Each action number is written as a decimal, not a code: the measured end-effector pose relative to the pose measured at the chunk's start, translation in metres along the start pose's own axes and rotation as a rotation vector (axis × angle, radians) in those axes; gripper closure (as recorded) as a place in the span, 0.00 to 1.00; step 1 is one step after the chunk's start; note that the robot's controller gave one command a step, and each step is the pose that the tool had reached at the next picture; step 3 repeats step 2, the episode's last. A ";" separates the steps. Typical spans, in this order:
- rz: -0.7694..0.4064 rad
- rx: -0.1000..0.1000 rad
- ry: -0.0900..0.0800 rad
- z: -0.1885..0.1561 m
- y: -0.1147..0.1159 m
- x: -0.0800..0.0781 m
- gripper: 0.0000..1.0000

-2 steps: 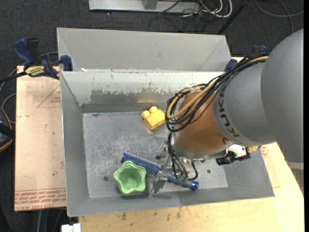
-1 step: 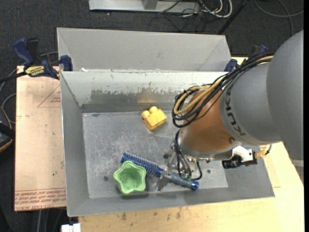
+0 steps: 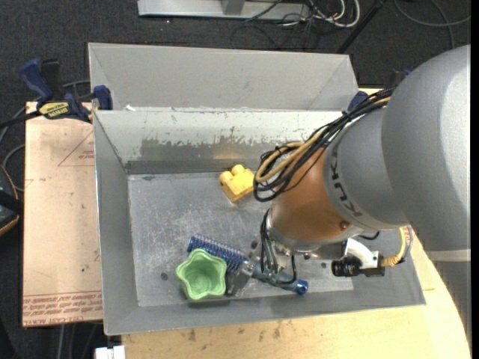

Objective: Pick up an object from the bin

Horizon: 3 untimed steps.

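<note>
camera view: gripper [image 3: 256, 268] beside blue comb [image 3: 215, 248], lying upper-left to lower-right; grip state unclear.

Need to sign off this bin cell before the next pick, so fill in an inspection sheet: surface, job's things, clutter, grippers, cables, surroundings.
Surface: grey bin floor, scuffed and speckled.
Job's things: green flower-shaped cup upright near the front wall; blue comb lying just behind it.
Clutter: yellow block alone by the back wall.
Grippers: pincer low at the bin's front, right of the cup and by the comb's end; whether it holds anything cannot be told.
Cables: black and yellow wrist cables looped on the arm, above the yellow block's side of the bin.
Surroundings: dark floor; loose cords and a grey stand base behind the bin.
</note>
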<state>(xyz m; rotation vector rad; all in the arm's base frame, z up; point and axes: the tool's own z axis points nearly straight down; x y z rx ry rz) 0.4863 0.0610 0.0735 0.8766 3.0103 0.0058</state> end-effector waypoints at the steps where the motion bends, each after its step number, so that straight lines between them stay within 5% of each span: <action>1: -0.001 0.002 0.003 -0.002 0.001 -0.001 0.00; 2: -0.001 -0.002 0.000 -0.004 0.002 -0.002 1.00; 3: -0.001 -0.002 0.000 -0.004 0.002 -0.002 1.00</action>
